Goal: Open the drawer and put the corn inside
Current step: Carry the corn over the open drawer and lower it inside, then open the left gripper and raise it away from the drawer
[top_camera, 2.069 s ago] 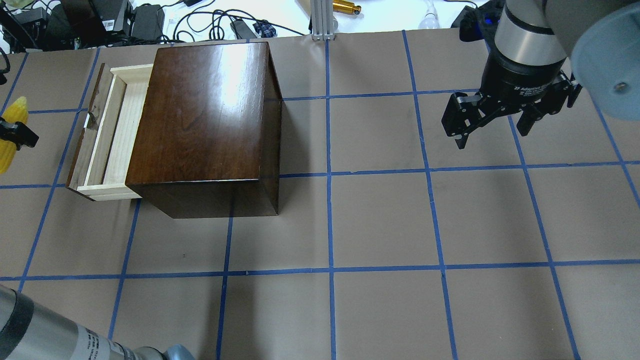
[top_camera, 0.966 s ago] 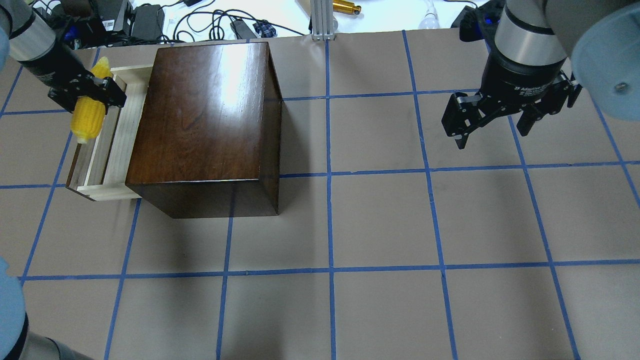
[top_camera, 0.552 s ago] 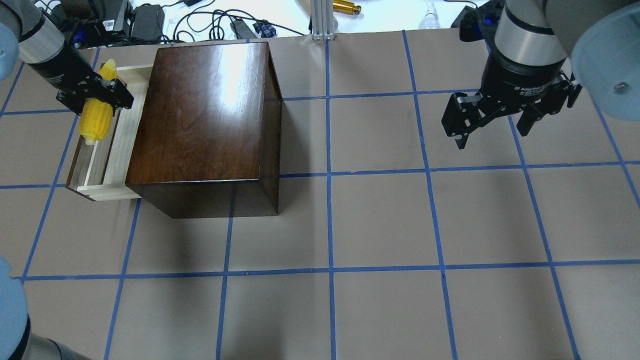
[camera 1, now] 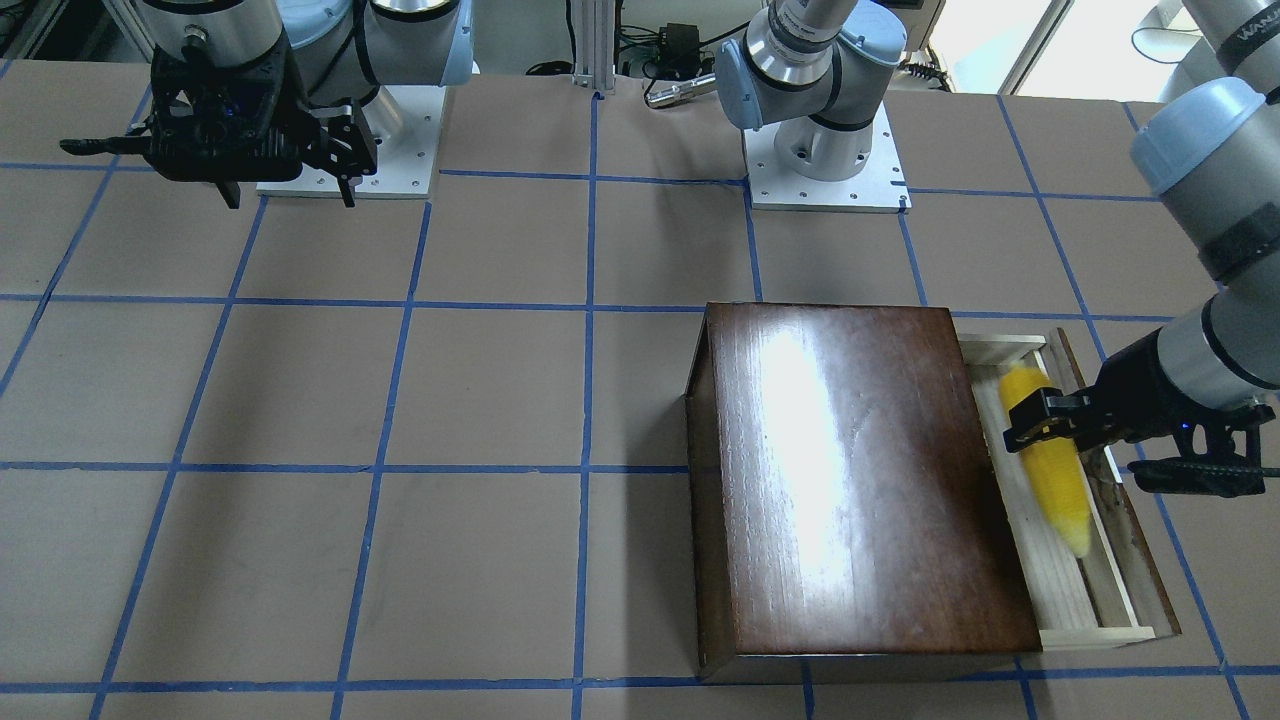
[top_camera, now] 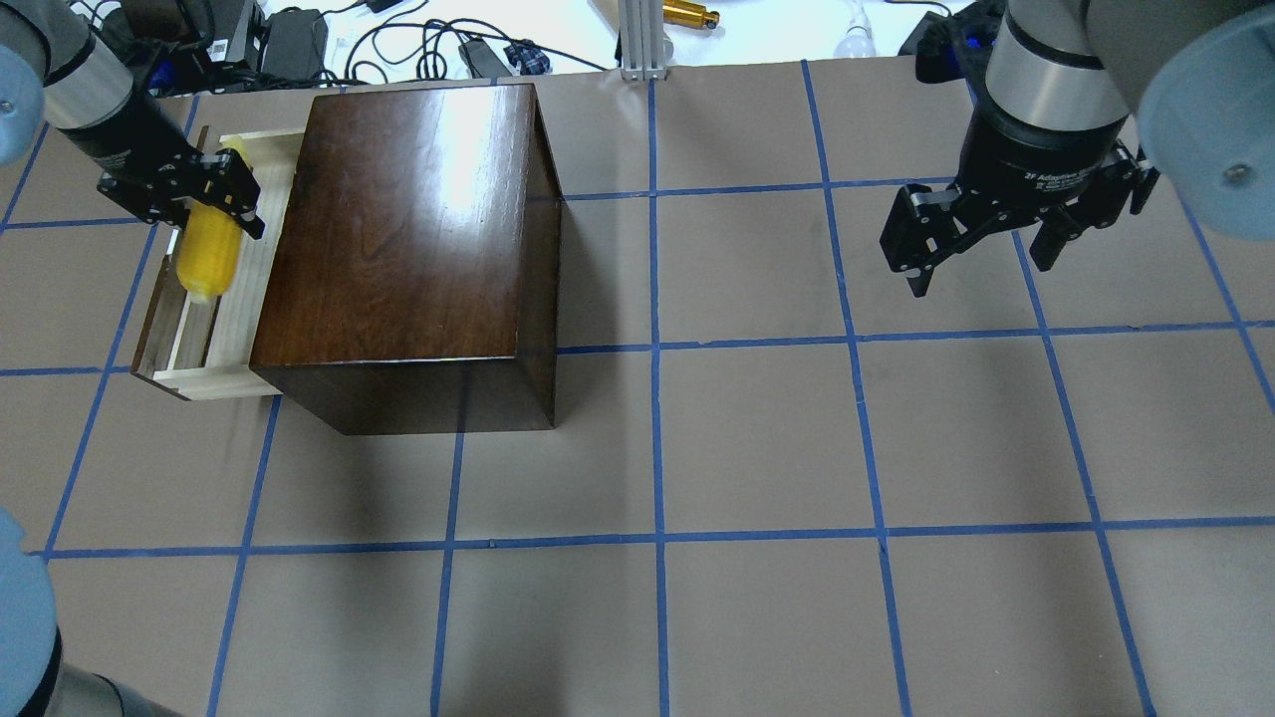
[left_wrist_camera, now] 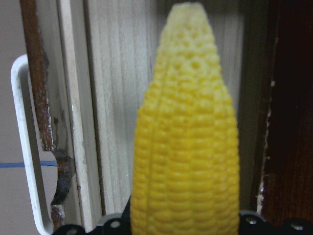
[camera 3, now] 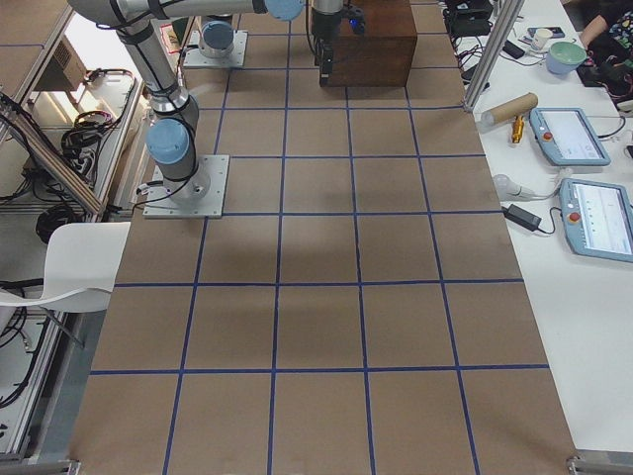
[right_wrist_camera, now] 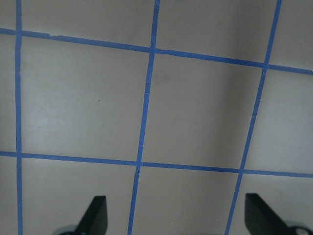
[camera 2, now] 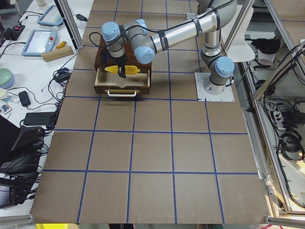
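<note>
The dark-brown wooden box stands at the table's left with its drawer pulled out; the pale tray also shows in the front view. My left gripper is opening and letting go of the yellow corn lengthwise over the open tray, tip pointing along the drawer. The corn also shows in the front view and fills the left wrist view, above the pale drawer floor. My right gripper is open and empty, high over the table's far right.
Cables, power bricks and a gold cylinder lie on the white bench beyond the table's far edge. An aluminium post stands at that edge. The drawer's white handle shows left of the front panel.
My left gripper has carried the corn from the table's left edge to over the open drawer and is now letting it go into the tray. The right arm has not moved.
</note>
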Robot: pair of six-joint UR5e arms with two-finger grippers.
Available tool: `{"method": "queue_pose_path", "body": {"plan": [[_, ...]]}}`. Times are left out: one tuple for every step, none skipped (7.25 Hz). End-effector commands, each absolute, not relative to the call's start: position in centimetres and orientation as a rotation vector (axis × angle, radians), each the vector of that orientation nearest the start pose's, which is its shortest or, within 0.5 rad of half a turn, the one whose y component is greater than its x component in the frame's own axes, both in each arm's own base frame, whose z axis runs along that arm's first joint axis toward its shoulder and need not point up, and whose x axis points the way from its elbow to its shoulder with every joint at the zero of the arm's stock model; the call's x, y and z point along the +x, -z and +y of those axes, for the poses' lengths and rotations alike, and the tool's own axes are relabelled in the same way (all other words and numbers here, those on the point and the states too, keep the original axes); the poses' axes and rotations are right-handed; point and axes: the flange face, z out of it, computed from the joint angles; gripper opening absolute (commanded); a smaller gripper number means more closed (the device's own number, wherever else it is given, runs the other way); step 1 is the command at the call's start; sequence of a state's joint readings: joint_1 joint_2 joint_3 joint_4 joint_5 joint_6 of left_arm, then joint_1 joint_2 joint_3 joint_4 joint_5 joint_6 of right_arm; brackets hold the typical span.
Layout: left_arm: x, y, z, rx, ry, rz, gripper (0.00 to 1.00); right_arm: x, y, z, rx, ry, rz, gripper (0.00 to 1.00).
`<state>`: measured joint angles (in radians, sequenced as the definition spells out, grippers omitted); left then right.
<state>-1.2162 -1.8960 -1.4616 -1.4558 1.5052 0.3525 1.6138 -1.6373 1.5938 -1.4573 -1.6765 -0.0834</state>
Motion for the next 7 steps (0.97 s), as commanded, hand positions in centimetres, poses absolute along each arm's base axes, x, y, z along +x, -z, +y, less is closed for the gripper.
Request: {"method": "queue_pose_path", "body": {"plan": [[8.1, -37.4, -61.9, -0.012, -0.111, 3.234, 1.0, 14.2, -49.8, -45.0, -0.21, -0.115, 3.236, 1.0], [8.1, -37.8, -61.9, -0.014, -0.102, 3.23, 1.0, 14.2, -49.8, -45.1, -0.212, -0.118, 3.237, 1.0], [7.6, -38.8, -61.5, -0.012, -0.094, 3.227, 1.0, 14.2, -49.8, -45.0, -0.212, -0.116, 3.237, 1.0], [6.8, -40.6, -60.4, -0.017, -0.095, 3.226, 1.0, 14.2, -49.8, -45.0, -0.212, -0.116, 3.237, 1.0], [5.1, -42.5, -59.5, -0.101, -0.073, 3.218, 1.0, 14.2, -49.8, -45.0, -0.212, -0.115, 3.235, 1.0], [2.5, -44.1, -58.8, -0.179, -0.054, 3.209, 1.0, 14.2, -49.8, -45.1, -0.21, -0.118, 3.235, 1.0], [-0.4, -46.2, -57.4, -0.189, -0.033, 3.205, 1.0, 14.2, -49.8, -45.1, -0.21, -0.118, 3.235, 1.0]]}}
